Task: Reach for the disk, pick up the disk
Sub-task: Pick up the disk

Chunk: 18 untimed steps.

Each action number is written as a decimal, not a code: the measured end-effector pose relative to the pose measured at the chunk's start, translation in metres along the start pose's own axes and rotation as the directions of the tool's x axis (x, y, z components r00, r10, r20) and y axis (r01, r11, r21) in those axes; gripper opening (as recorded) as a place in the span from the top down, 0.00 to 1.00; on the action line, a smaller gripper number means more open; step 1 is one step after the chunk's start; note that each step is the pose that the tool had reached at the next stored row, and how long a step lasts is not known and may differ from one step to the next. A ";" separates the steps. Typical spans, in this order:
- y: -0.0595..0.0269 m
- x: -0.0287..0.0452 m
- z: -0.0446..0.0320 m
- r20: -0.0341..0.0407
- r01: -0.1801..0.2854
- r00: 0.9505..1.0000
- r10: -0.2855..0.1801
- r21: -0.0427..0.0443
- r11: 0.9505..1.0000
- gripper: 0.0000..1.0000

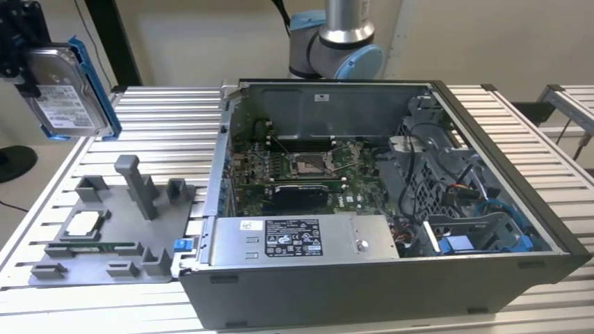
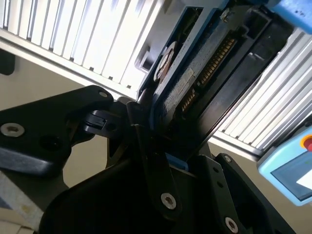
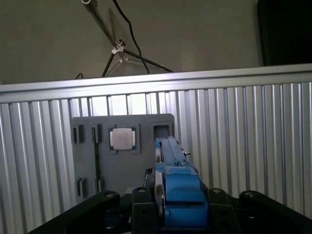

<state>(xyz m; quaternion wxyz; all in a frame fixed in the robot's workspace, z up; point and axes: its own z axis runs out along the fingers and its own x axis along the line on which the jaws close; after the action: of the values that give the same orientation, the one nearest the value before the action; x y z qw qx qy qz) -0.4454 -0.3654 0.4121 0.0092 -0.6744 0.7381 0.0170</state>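
Silver-grey rectangular metal disk (image 1: 67, 90) with a white label and blue plastic bracket hangs upright in mid-air at the exterior view's upper left; I see my black gripper (image 1: 26, 66) clamped onto its edge, above the ribbed aluminium table (image 1: 167, 104)

Disk label: white sticker on the disk (image 1: 65, 94), print too small to read.
Grey box label: black-and-white sticker (image 1: 292, 238) on the grey box (image 1: 371, 241) inside the computer case (image 1: 371, 296), print illegible.
Readable text: none.
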 end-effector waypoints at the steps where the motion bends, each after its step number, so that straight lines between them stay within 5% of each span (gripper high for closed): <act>1: 0.0000 -0.0001 -0.0017 0.000 0.000 1.000 0.000 0.000 1.000 1.00; 18: 0.0003 -0.0008 -0.0214 0.000 0.000 1.000 0.000 0.000 1.000 1.00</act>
<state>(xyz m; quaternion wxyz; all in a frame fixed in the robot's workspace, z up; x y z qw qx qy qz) -0.4454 -0.3654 0.4336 0.0092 -0.6744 0.7381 0.0170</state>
